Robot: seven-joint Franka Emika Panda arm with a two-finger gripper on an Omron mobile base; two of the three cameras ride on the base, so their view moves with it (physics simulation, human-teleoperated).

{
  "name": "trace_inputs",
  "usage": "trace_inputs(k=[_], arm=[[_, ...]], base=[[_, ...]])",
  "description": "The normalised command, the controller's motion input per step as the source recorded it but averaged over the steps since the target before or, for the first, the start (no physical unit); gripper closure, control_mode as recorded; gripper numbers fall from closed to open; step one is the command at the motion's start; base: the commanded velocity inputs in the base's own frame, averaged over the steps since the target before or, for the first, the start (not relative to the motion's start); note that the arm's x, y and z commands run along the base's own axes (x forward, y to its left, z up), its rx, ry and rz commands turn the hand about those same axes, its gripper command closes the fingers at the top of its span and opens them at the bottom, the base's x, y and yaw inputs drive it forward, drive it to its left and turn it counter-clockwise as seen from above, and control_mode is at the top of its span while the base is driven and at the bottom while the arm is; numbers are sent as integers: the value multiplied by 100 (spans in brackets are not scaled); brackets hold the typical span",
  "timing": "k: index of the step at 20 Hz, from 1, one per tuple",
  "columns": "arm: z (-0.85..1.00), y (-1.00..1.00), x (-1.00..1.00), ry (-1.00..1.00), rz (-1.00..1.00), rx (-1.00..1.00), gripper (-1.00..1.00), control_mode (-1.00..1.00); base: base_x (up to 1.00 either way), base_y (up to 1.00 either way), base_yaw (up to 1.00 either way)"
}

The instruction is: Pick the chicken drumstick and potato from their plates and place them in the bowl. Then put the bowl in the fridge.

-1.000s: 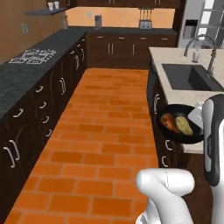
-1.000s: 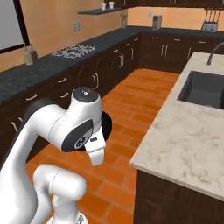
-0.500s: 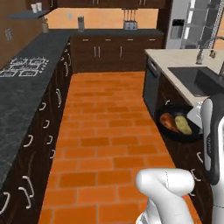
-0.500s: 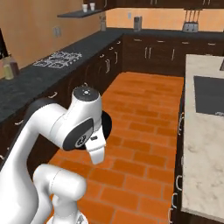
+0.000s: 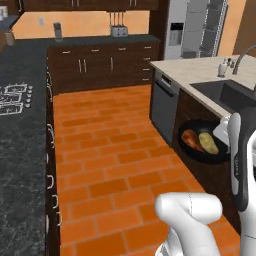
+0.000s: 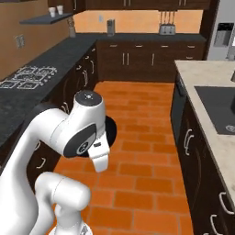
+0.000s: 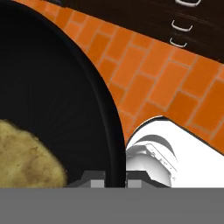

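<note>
Now I've got the gripper (image 7: 114, 177) clamped on the rim of the bowl (image 5: 202, 156), drumstick (image 5: 190, 138) and potato (image 5: 208, 143) inside, above the brick floor (image 5: 115, 155)

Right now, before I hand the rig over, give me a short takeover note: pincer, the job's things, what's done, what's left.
Pincer: shut on the rim of the black bowl, carried above the brick floor.
In the bowl: chicken drumstick and potato, side by side.
Fridge: ahead at the far right, past the sink counter; door looks open.
Done: both foods loaded, bowl lifted.
Left: reach the fridge, set the bowl inside.
</note>
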Motion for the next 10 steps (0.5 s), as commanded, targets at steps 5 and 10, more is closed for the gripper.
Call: trace_inputs(k=[5,10], arm=[[0,0,0,0,0,0,100,100],[0,0,0,0,0,0,100,100]], base=[[100,-11,-13],[100,-37,0]])
